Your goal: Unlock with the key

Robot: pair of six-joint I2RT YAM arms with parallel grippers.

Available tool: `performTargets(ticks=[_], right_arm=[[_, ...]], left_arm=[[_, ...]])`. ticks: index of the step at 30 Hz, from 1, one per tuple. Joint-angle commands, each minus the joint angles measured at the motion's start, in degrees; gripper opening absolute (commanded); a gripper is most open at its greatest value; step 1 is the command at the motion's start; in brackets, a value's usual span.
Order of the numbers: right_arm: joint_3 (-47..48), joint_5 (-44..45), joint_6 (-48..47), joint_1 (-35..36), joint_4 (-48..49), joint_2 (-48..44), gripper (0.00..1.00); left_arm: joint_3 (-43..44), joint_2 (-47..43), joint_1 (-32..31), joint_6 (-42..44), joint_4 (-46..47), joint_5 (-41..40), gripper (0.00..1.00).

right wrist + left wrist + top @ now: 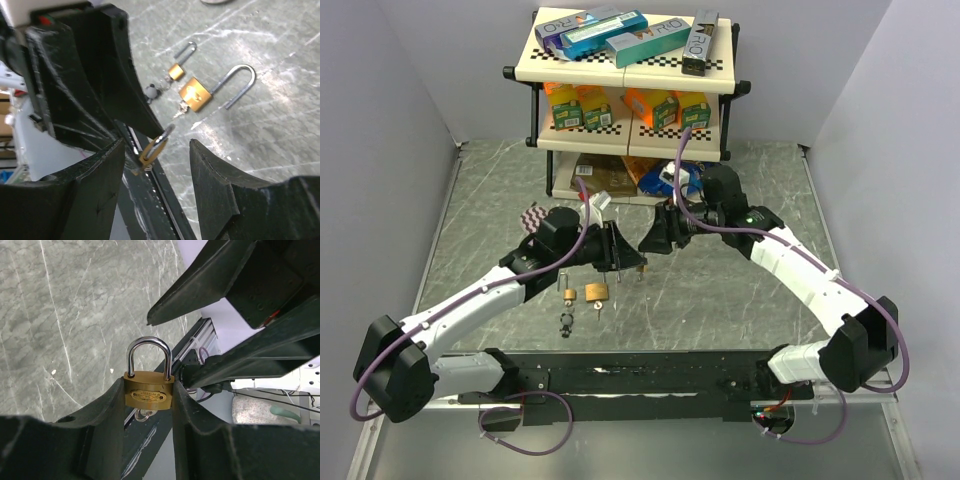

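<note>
**A:** Where is the lock?

**B:** The lock (pixel 148 394) is up off the table. The left claw (pixel 632 258) pinches it by its brass sides, with the shackle on top and shut. The right claw (pixel 650 243) faces it, spread wide and holding nothing.

**A:** And the key?

**B:** A bit of silver shows under the body. I take that for the key (pixel 142 415), though most of it is hidden.

**A:** How to do this step well?

**B:** I'd bring the right claw in low, beneath the body, and close squarely on the key's head. Then twist about the key's own axis, with no sideways pull, or the lock may slip in its pinch. The left claw should only brace.

**A:** And the surroundings?

**B:** The table (pixel 740 300) is grey, marbled and smooth. Two spare locks (pixel 597 292) lie on it near the claws, both with their shackles open. A shelf (pixel 620 78) of boxes stands at the far edge, and plain pale walls close in both sides.
</note>
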Motion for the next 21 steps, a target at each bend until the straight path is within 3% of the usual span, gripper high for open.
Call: performTargets(ticks=[1,13,19,21], right_arm=[[1.0,4.6,-3.9,0.5,-2.3,1.0,0.60],[-0.1,11.6,-1.2,0.1,-2.0,2.6,0.57],[-0.9,8.4,0.2,-0.9,0.2,1.9,0.53],[-1.5,3.7,0.3,-1.1,1.7,1.3,0.52]], left_arm=[[0.2,-2.6,0.2,0.7,2.9,0.8,0.01],[-0.6,-3.7,0.2,0.5,3.6,1.3,0.01],[-1.2,-4.5,0.2,0.4,3.8,0.8,0.01],[-1.2,-4.6,0.2,0.3,4.7,1.9,0.01]])
